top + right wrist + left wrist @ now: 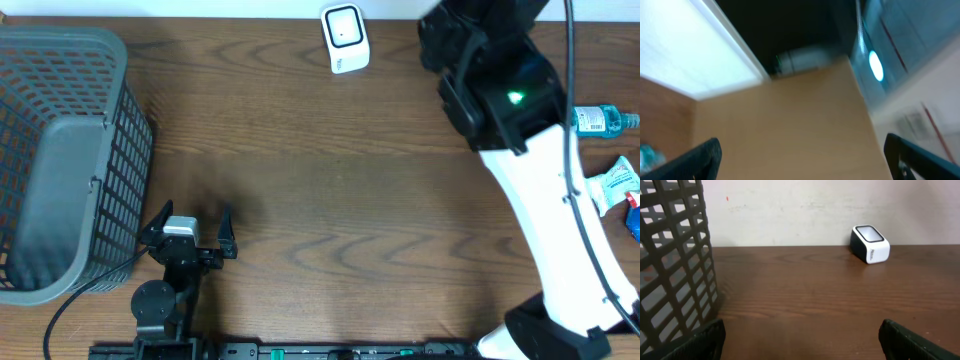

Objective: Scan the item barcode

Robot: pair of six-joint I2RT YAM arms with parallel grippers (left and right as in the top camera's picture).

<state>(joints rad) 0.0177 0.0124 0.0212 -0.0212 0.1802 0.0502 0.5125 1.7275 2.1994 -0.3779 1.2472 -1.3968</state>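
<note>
From above, the wooden table (pixel 330 170) carries a grey mesh basket (pixel 60 160) at its left edge, a white scanner (pixel 345 38) at the far edge, and a blue bottle (pixel 600 120) and white tube (pixel 612 185) at the right, beside the raised right arm (pixel 540 200). The left wrist camera shows the scanner's window tilted upward before a pale wall (pixel 790 210). The left gripper (pixel 190 228) sits near the basket, fingers spread and empty. The right gripper (pixel 800 160), fingers equally wide apart, faces a blurred room.
</note>
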